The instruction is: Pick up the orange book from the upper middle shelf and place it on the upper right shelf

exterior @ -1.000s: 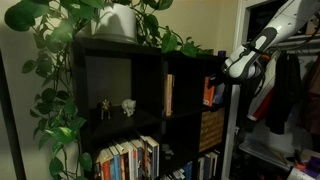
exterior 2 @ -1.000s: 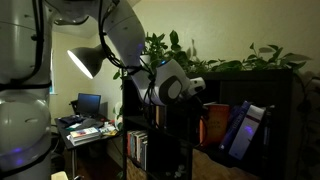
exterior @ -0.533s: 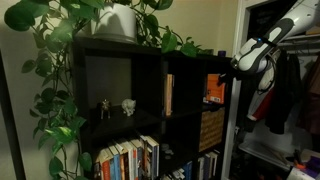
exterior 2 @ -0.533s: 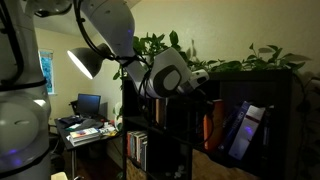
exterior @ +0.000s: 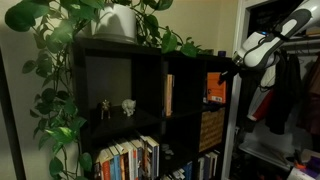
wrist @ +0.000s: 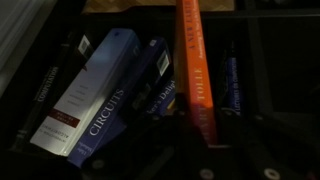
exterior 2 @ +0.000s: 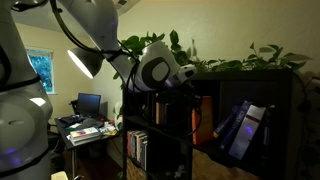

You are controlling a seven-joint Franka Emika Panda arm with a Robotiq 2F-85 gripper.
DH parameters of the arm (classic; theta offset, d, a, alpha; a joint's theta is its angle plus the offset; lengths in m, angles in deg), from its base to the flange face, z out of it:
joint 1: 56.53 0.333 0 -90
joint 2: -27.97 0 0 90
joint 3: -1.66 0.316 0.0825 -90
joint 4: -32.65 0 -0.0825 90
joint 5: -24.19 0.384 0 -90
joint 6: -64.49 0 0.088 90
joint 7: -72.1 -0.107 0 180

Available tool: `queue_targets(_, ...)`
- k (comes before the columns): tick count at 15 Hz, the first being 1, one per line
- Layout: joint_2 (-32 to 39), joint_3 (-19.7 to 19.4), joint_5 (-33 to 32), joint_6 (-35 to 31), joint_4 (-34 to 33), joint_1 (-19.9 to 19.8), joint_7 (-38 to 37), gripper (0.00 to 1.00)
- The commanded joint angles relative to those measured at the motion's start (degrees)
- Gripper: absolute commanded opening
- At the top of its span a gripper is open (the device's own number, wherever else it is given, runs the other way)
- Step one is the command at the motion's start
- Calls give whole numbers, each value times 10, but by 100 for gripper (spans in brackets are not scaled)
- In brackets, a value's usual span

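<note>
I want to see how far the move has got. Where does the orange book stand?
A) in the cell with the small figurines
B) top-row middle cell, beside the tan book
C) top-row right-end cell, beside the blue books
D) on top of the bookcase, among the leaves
C: in the wrist view the orange book stands upright beside the leaning blue books, and an exterior view shows orange inside the upper right shelf.
</note>
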Motion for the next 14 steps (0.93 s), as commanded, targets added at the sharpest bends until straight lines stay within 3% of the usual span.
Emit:
queue_targets(1,-44,10,47,5,24,28,17,6)
queue_targets(6,-15,8,114,-35,10,68,13,6)
queue_targets(10,25,-49,138,-100,-3,131,5,6)
queue_targets(14,61,-130,134,-142,-14,211,-13,6)
